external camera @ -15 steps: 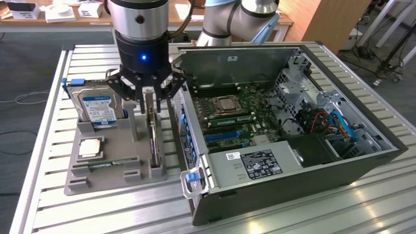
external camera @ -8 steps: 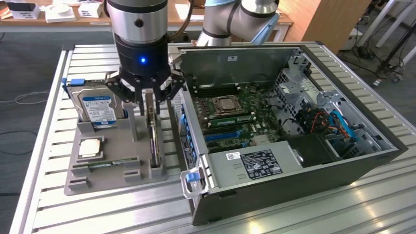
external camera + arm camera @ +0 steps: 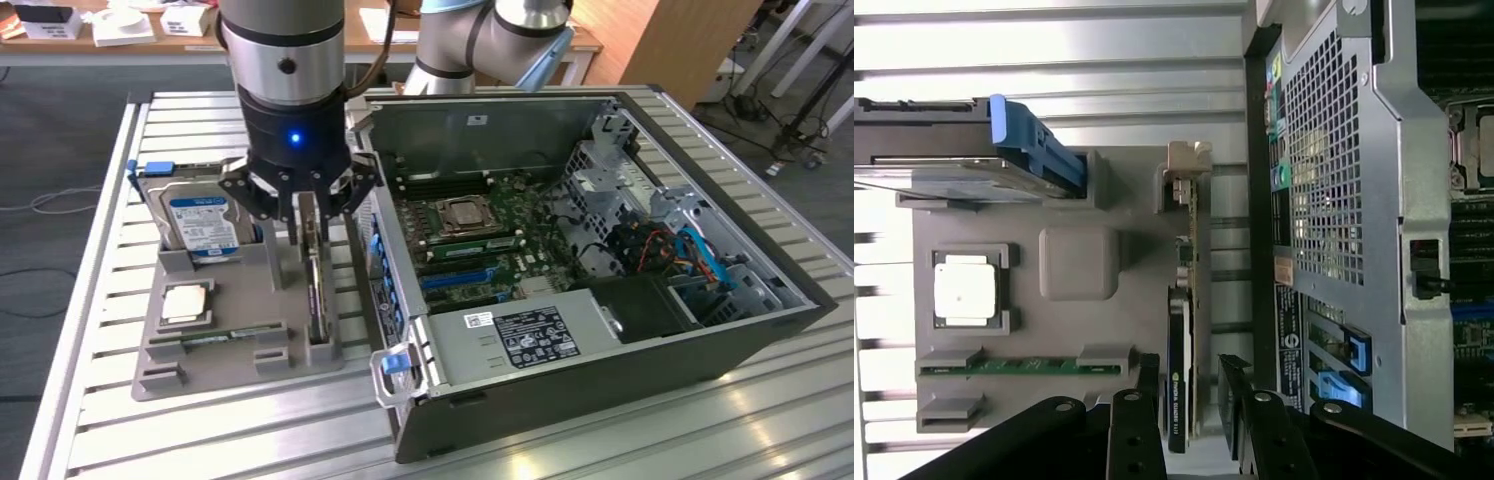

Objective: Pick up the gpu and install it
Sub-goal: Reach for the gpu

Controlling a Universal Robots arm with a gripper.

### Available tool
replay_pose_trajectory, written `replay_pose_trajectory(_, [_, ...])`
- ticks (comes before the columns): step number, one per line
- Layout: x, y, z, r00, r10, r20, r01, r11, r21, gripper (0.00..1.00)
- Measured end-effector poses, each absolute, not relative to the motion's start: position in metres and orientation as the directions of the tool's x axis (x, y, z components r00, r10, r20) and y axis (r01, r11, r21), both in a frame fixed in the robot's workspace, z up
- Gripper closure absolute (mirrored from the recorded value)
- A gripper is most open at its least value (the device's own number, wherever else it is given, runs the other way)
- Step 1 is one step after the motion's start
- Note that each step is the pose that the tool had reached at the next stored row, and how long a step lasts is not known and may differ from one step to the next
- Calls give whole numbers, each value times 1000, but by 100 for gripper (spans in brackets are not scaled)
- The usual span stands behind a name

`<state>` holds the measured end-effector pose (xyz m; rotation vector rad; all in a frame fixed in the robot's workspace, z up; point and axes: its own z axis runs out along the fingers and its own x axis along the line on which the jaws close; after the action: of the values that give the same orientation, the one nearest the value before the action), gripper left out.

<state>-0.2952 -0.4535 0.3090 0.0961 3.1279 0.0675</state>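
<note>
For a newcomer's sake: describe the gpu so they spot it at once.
Beside the open computer case, on the exterior view's left, lies a grey parts holder. The gpu stands on edge in its slot nearest the case, under the open gripper. Unlike the blue-labelled hard drive and flat memory stick, it is a thin dark card with a silvery bracket.

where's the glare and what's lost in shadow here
Exterior view: glare streaks the table in front of the case, and a blue light glows on the arm. Wrist view: the table and the chip are washed white, while the fingers are near-black.
</note>
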Motion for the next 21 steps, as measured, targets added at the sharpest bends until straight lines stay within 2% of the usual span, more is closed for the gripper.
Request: replay_pose_trajectory(21, [-295, -454, 292, -998, 61, -10, 61, 997, 43, 63])
